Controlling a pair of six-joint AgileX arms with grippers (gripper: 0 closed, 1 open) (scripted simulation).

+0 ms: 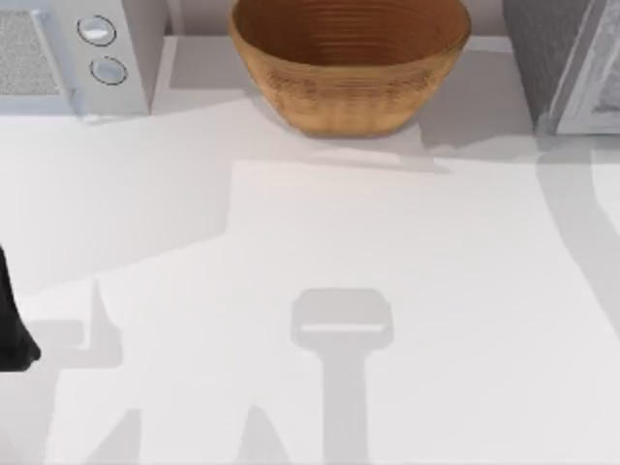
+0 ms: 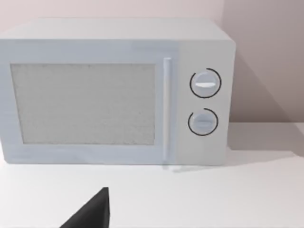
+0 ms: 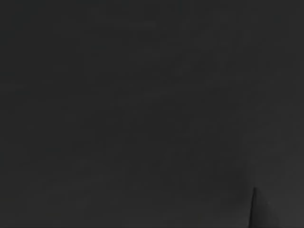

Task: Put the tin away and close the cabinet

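White tabletop (image 1: 407,291) spreads across the top view, with soft grey shadows lying on its near half. At its far right corner stands the cabinet (image 1: 557,58), grey and speckled on the side and pale at the front; the frame edge cuts it off, and we cannot tell whether it is open or closed. At the far left corner sits a pale microwave (image 2: 114,90) with its door shut, a vertical handle (image 2: 166,109) and two round dials (image 2: 205,83) stacked at the door's right. Between the two, against the back edge, rests a wide wicker basket (image 1: 349,82). Our left arm (image 1: 15,325) shows as a dark shape at the tabletop's left edge. In the left wrist view a black tip of our left end effector (image 2: 92,213) points toward the microwave from well short of it. We cannot tell how far open it is or whether it holds anything. We also cannot tell where the tin lies relative to it. Our right wrist view is dark.
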